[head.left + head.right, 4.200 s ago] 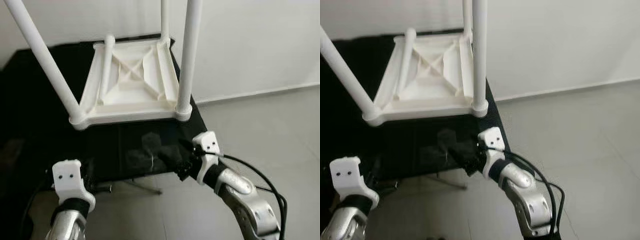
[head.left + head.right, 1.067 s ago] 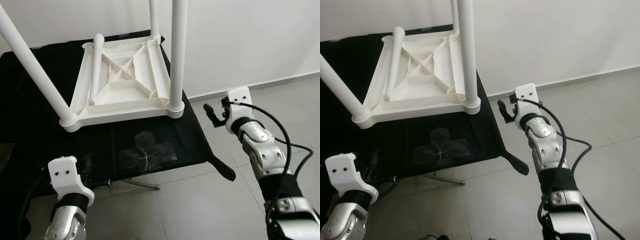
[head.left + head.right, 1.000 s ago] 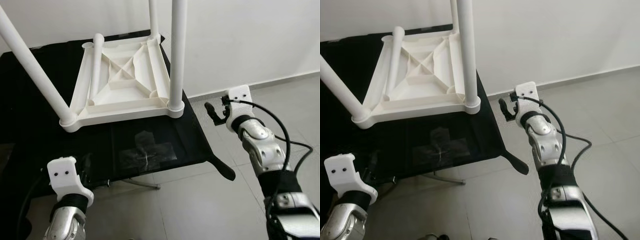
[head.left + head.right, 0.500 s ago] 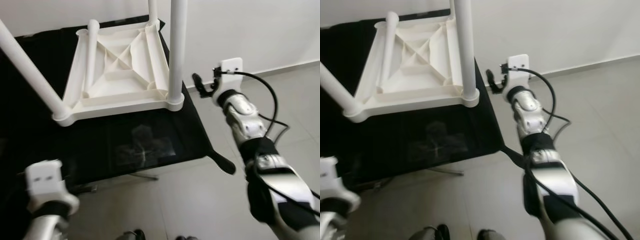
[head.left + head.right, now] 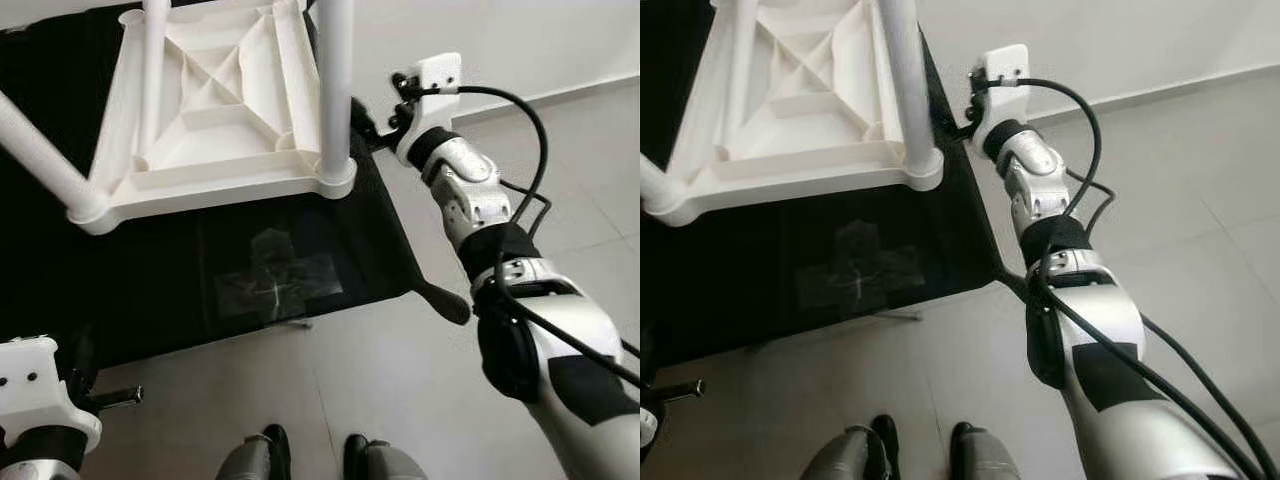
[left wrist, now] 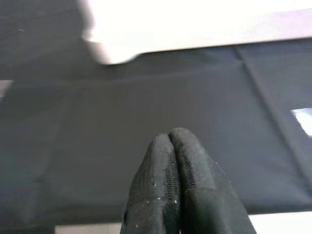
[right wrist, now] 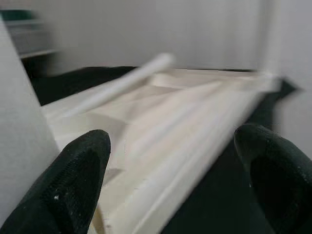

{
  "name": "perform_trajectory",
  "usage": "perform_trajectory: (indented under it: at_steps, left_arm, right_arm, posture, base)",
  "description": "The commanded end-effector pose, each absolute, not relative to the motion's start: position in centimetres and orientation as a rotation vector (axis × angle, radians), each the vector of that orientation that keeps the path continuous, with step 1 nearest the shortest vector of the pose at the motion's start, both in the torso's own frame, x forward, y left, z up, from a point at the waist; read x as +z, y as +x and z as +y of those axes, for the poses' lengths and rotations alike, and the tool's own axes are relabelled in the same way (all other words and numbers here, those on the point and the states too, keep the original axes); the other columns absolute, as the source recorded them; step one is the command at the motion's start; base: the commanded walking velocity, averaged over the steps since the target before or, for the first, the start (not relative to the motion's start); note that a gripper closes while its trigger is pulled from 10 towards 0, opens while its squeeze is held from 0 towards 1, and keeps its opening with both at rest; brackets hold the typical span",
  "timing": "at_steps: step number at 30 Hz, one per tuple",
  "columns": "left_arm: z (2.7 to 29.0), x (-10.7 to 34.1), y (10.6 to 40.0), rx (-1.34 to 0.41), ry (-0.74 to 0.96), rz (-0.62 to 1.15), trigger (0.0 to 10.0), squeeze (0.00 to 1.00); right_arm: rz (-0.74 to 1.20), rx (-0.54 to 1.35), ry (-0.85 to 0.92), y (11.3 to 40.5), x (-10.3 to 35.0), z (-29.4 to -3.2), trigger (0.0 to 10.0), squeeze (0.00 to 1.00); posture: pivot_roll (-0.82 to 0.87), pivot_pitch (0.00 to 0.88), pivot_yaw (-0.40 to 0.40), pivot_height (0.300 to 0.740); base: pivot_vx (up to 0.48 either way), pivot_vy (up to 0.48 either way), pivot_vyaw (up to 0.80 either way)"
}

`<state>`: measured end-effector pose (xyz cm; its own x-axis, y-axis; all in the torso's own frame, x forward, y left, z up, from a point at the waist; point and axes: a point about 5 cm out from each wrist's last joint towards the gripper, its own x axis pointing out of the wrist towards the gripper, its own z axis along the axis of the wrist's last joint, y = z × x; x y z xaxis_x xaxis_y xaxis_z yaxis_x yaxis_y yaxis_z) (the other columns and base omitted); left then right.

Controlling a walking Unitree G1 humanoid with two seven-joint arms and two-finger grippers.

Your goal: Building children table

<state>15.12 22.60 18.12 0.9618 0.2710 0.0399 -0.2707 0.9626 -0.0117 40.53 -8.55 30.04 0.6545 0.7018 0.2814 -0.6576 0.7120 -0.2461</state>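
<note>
Children's table [image 5: 215, 120] lies upside down on the black desk [image 5: 300, 260], its top flat on the cloth so the leg sockets face up; legs stand in three corners, and one loose leg [image 5: 152, 70] rests across the ribbed underside, apparently not yet fitted. The right claw [image 7: 170, 170] hovers at the desk's right edge beside the near-right leg [image 5: 335, 80], fingers spread wide, probably lining up to steady or grasp the frame. That upright leg partly blocks its reach inward. The left claw [image 6: 173, 161], pressed closed and empty, waits off the desk's near edge.
</note>
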Motion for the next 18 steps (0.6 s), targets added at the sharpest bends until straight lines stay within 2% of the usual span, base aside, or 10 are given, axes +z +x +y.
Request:
perform_trajectory:
  at_steps: [1, 2, 3, 5, 9, 10, 11, 15, 18]
  left_arm:
    - [22.6, 18.2, 14.9, 0.276, 0.008, -0.022, 10.0, 0.00]
    - [22.5, 18.2, 15.0, 0.274, 0.005, -0.025, 10.0, 0.00]
    - [22.5, 18.2, 15.0, 0.274, 0.005, -0.025, 10.0, 0.00]
    - [22.4, 18.3, 15.2, 0.272, -0.005, -0.031, 10.0, 0.00]
    - [22.1, 18.3, 15.5, 0.266, -0.022, -0.042, 10.0, 0.00]
    - [22.1, 18.3, 15.5, 0.266, -0.022, -0.042, 10.0, 0.00]
    - [21.7, 18.3, 15.8, 0.259, -0.036, -0.052, 10.0, 0.00]
    - [21.6, 18.3, 16.5, 0.260, -0.055, -0.075, 10.0, 0.00]
    - [21.7, 18.1, 17.0, 0.265, -0.068, -0.083, 10.0, 0.00]
  right_arm:
    - [-0.337, 1.010, -0.165, 39.2, 28.3, -5.0, 10.0, 0.00]
    - [-0.348, 1.093, -0.127, 38.5, 28.2, -3.6, 10.0, 0.00]
    - [-0.348, 1.093, -0.127, 38.5, 28.2, -3.6, 10.0, 0.00]
    - [-0.388, 1.183, -0.043, 37.2, 28.5, -1.1, 10.0, 0.00]
    - [-0.425, 1.212, 0.018, 35.7, 28.9, 1.7, 10.0, 0.00]
    - [-0.425, 1.212, 0.018, 35.7, 28.9, 1.7, 10.0, 0.00]
    - [-0.432, 1.202, 0.070, 35.0, 28.9, 3.3, 10.0, 0.00]
    - [-0.404, 1.110, 0.095, 35.5, 27.9, 2.9, 10.0, 0.00]
    - [-0.378, 1.054, 0.094, 35.9, 27.0, 1.1, 10.0, 0.00]
  posture:
    - [0.10, 0.370, 0.006, 0.740]
    - [0.10, 0.368, 0.003, 0.740]
    - [0.10, 0.368, 0.003, 0.740]
    - [0.10, 0.361, 0.000, 0.740]
    - [0.08, 0.346, -0.001, 0.740]
    - [0.08, 0.346, -0.001, 0.740]
    - [0.07, 0.332, -0.006, 0.740]
    - [0.03, 0.302, -0.025, 0.740]
    - [0.00, 0.287, -0.027, 0.740]
  base:
    - [0.000, 0.000, 0.00]
    - [0.000, 0.000, 0.00]
    - [0.000, 0.000, 0.00]
    - [0.000, 0.000, 0.00]
    - [0.000, 0.000, 0.00]
    - [0.000, 0.000, 0.00]
    - [0.000, 0.000, 0.00]
    - [0.000, 0.000, 0.00]
    - [0.000, 0.000, 0.00]
